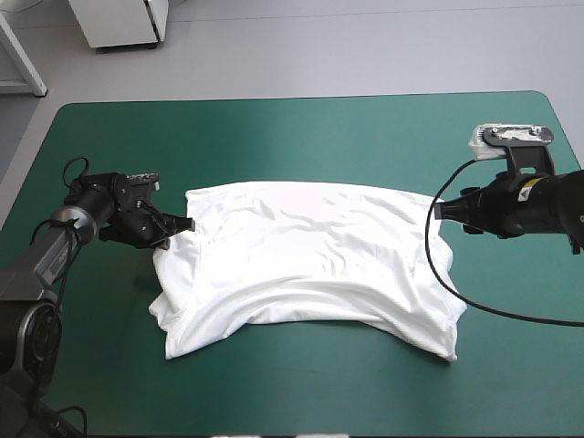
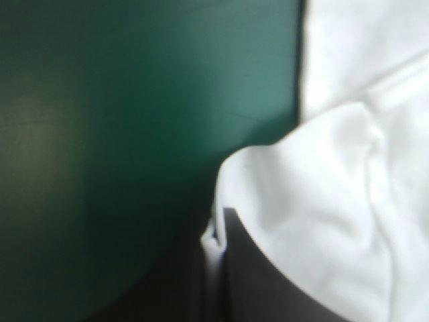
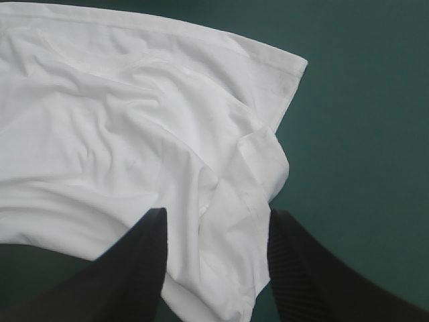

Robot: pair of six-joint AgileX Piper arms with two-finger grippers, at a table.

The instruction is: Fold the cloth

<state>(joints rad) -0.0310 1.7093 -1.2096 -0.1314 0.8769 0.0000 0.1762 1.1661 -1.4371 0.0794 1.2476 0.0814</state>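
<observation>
Looking down on a teal-green bench (image 1: pixel 301 128) with a white T-shirt (image 1: pixel 310 255) lying spread and wrinkled across its middle, short of every edge. Doubling over itself along the near hem and at the right corner, so not showing how many layers are lying there.

Reaching in low from the bench's left side with the left gripper (image 1: pixel 180 228), its tip touching the T-shirt's left edge. Blurring heavily in the left wrist view: making out only one of the black fingers (image 2: pixel 268 288), with white cloth draping over it and a thin strip of hem sitting in the narrow slit beside it, so reading as pinched tight on the T-shirt. Losing the other finger in shadow.

Stretching in from the right with the right gripper (image 1: pixel 436 212) tilted steeply down, ending above the T-shirt's right edge, the rest of that arm running out of view. Standing apart with both black fingers (image 3: pixel 144 261) in the right wrist view, above a rumpled corner of cloth, gripping nothing. Hovering with those fingertips well above the cloth, not touching it.
</observation>
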